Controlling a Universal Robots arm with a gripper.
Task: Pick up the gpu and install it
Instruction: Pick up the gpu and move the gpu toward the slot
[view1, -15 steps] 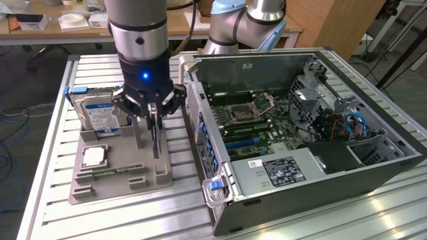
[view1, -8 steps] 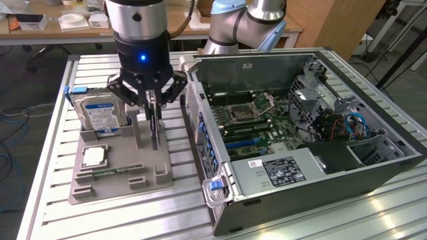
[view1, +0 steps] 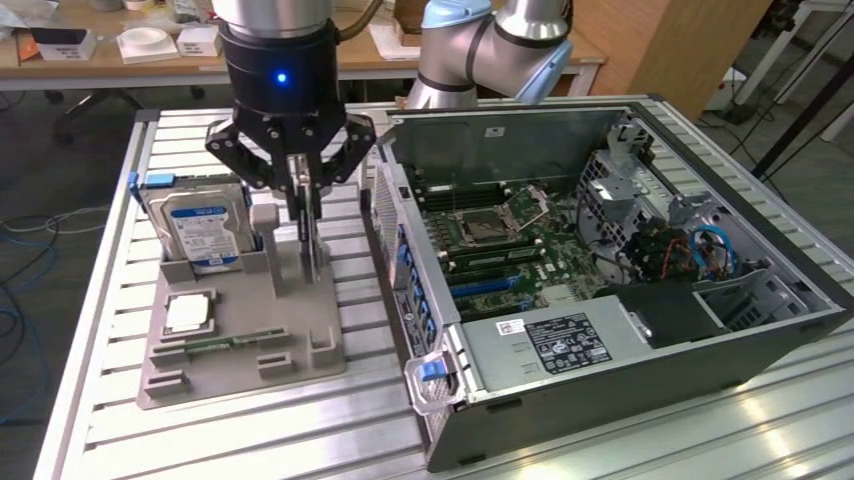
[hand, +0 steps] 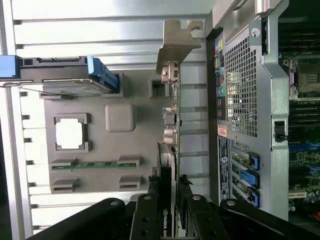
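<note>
Evidently the black two-fingered gripper (view1: 304, 200) pinches the thin flat black gpu card (view1: 311, 252), grey metal bracket at one end, held on edge above the grey plastic holder tray (view1: 227, 375) left of centre in the exterior view; it looks light, stiff and fragile, best held by its flat faces.

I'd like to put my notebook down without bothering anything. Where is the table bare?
Bare table lies along the near edge, in front of the tray, and behind the drive. The narrow strip between tray and case is crowded: the end effector grips the gpu right beside it.
</note>
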